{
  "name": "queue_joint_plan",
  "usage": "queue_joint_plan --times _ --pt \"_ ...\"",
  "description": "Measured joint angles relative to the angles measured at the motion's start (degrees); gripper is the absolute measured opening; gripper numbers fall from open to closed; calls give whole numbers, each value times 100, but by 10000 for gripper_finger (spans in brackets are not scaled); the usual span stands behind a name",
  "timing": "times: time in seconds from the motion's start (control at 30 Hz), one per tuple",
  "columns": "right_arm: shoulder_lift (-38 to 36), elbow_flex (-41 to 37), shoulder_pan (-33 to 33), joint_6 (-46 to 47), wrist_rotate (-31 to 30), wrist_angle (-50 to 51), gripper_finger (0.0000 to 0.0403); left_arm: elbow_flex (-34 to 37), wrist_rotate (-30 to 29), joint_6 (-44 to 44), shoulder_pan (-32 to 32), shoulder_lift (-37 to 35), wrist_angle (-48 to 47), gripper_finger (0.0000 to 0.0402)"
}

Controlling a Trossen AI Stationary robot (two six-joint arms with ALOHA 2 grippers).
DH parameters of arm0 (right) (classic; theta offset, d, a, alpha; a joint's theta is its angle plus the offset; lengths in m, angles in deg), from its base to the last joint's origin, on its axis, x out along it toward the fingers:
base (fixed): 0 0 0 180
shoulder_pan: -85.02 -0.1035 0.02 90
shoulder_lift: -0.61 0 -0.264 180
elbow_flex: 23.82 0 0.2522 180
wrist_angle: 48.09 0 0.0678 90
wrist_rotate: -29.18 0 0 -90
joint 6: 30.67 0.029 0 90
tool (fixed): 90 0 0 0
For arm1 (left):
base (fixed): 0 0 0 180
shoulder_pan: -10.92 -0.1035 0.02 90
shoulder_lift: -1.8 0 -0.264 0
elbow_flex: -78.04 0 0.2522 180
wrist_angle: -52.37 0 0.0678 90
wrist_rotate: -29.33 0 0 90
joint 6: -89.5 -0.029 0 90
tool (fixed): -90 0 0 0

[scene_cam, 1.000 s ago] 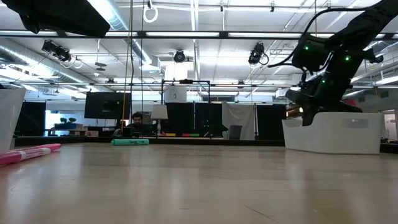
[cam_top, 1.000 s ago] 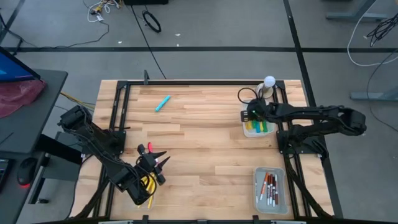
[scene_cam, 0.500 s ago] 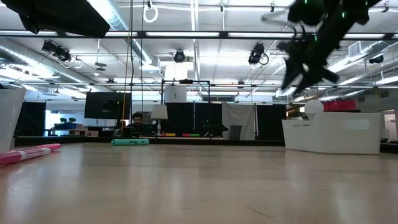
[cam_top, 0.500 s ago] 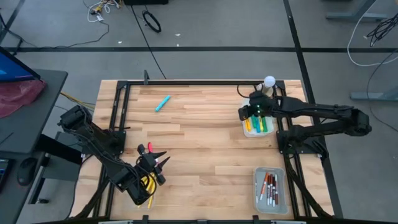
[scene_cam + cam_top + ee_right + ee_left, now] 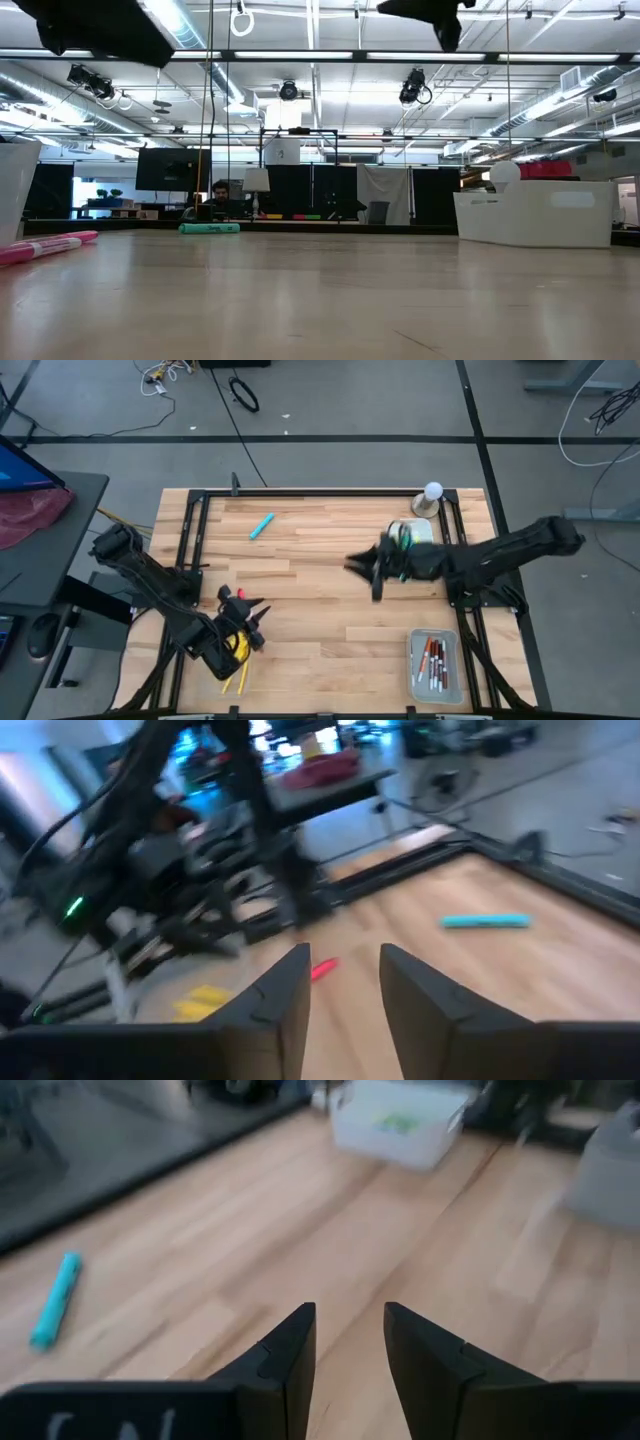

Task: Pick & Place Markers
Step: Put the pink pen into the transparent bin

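Above mid-table we find the right gripper [image 5: 368,570], fingers parted and empty. The left gripper [image 5: 243,622], also parted, hangs over yellow markers [image 5: 238,652].

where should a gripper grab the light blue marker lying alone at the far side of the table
Probably around the middle of the light blue marker, coming straight down, jaws closing across its narrow width. It lies flat and diagonal on bare wood with nothing beside it, so the gripper would need turning to match that slant.

Wooden table and what lies on it

The table [image 5: 320,620] carries a light blue marker [image 5: 262,526], a tray [image 5: 437,665] of orange, brown and dark red markers, a tray [image 5: 418,532] by a white ball [image 5: 433,491], and yellow markers [image 5: 238,658].
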Motion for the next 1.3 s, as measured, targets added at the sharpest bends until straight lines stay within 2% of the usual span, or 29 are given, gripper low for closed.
queue_joint_plan --times 0.13,0.33,0.43,0.63,0.8,1.2,1.3 --pt "784 -355 -475 -136 -82 -856 112 -3 1101 217 -382 -221 -617 126" --pt "1829 -732 -781 505 -405 -1163 104 -3 3007 449 -1079 -272 -1778 126" --pt "2184 -886 -815 835 -646 -1308 103 -3 3716 293 -1392 -224 -1976 133" --pt "2529 -1160 -813 1006 -670 -1965 103 1 4095 169 -1824 -215 -1874 191" --pt "2579 -1188 -836 758 -671 -2241 103 1 4344 228 -2140 -215 -1878 230" --pt "2576 -1188 -844 386 -664 -2579 103 4 4595 98 -2645 -213 -1878 202" --pt "2576 -1188 -844 316 -666 -2579 103 242 4763 113 -2704 -217 -1612 204"
